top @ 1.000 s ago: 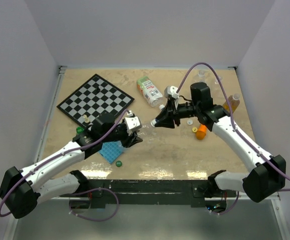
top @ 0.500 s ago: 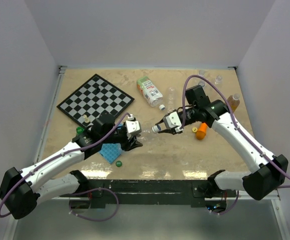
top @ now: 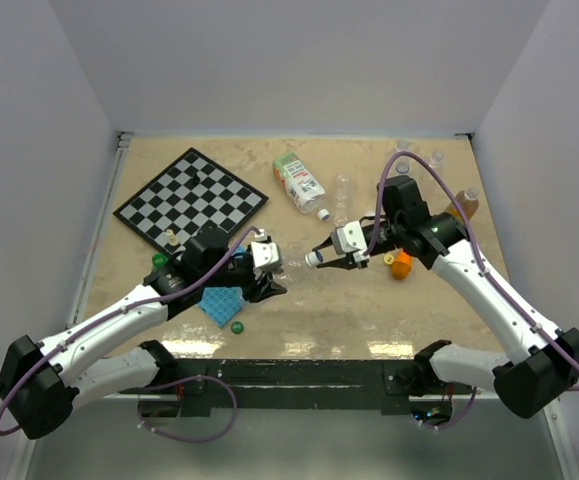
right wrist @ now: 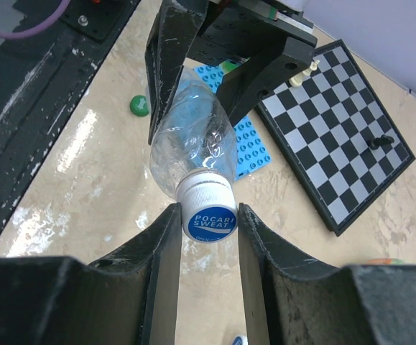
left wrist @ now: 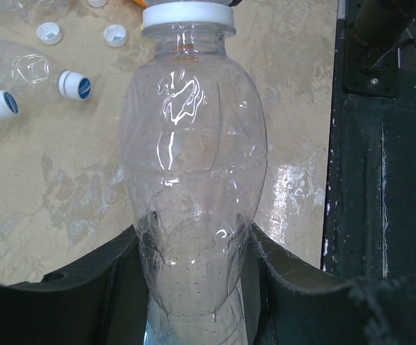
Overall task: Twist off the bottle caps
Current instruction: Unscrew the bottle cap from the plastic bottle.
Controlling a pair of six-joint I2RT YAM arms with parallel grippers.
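While the white, blue-topped bottle cap (right wrist: 208, 207) is sitting on the neck of a clear bottle (left wrist: 193, 144), both grippers are gripping.

The right gripper (right wrist: 209, 215) is pinching the bottle cap between narrow-set fingers, and the left gripper (left wrist: 193, 237) is clasping the clear bottle's lower body, holding it roughly level between the arms near the front middle of the table (right wrist: 85, 180). Two loose white caps (left wrist: 48, 32) are lying farther back; a green cap (right wrist: 140, 106), a blue studded plate (right wrist: 254, 147) and a chessboard (right wrist: 344, 122) are lying on the left side of the table.

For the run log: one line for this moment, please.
left gripper: shut on bottle | right gripper: shut on cap | cap: on neck
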